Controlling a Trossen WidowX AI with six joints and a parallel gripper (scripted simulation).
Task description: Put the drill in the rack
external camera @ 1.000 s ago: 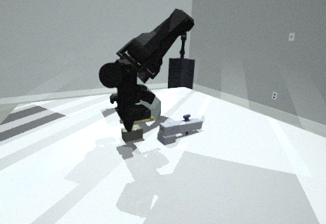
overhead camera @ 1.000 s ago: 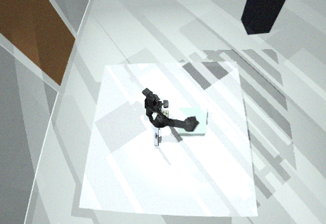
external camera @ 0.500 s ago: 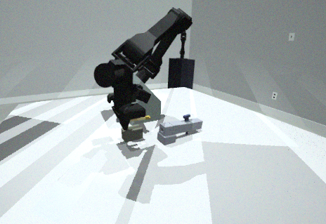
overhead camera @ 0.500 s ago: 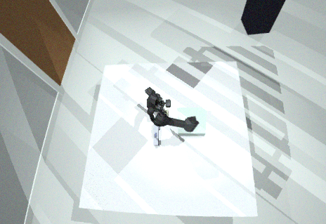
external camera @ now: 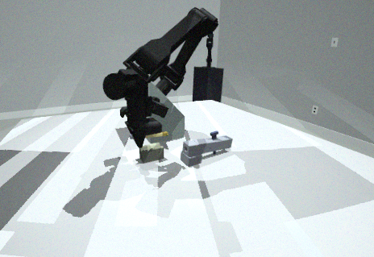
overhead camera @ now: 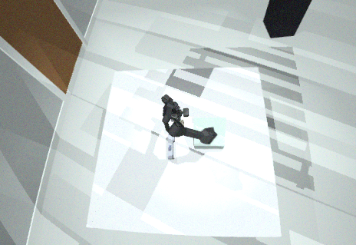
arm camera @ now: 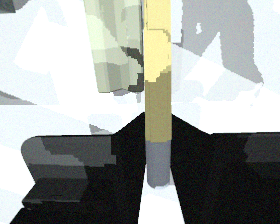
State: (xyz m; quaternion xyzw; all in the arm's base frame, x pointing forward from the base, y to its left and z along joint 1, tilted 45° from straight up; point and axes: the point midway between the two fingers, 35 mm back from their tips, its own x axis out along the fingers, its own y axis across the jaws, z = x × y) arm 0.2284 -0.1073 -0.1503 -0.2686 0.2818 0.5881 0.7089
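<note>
Near the middle of the white table [overhead camera: 184, 193] [external camera: 161, 214], the black gripper [external camera: 140, 138] [arm camera: 155, 117] pinched the yellow and gray drill [external camera: 158, 134] [arm camera: 158, 110]. The drill lay flat in the air, out of the gray block [overhead camera: 172, 147] [external camera: 207, 146] with its blue key [overhead camera: 169, 147] [external camera: 214, 134]. The pale green rack [external camera: 151, 154] [arm camera: 117, 50] sat just beside the drill, a bit lower. Behind them stood a dark box [overhead camera: 285, 12] [external camera: 207, 84].

matt yellow drill [external camera: 163, 134] [arm camera: 158, 107], grey end smooth
</note>
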